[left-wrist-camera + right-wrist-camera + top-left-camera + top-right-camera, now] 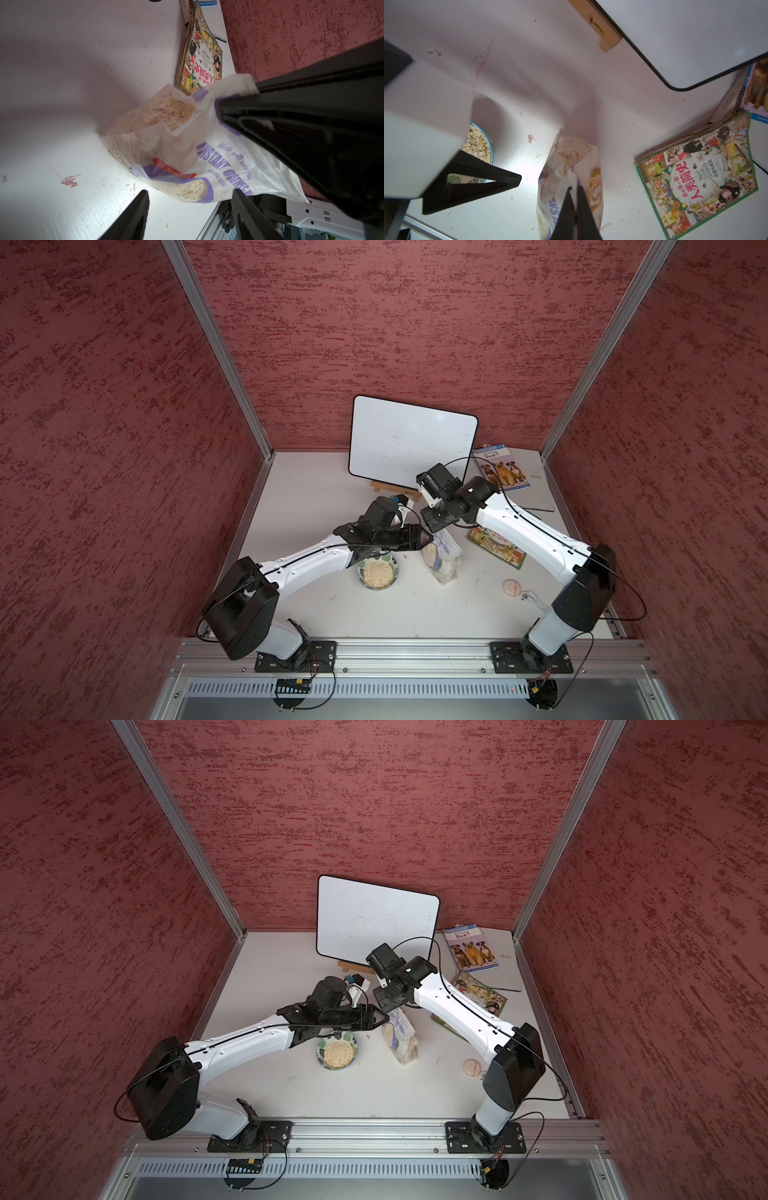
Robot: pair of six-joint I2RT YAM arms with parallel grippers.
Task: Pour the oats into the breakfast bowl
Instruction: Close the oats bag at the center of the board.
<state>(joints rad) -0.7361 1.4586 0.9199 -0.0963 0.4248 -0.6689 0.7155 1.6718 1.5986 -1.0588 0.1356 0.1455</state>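
One oats bag is standing nr bowl; R gripper is pinching its top, L gripper is gaping alongside.

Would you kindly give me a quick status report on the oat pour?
Right gripper shut on top edge of oatmeal bag; left gripper open beside it. Bag upright on table; breakfast bowl holds oats. Left gripper overhangs bowl's rim.

I am operating in a lab test cell: red panels and aluminium posts are enclosing a white table; a rail is carrying the left arm and right arm.
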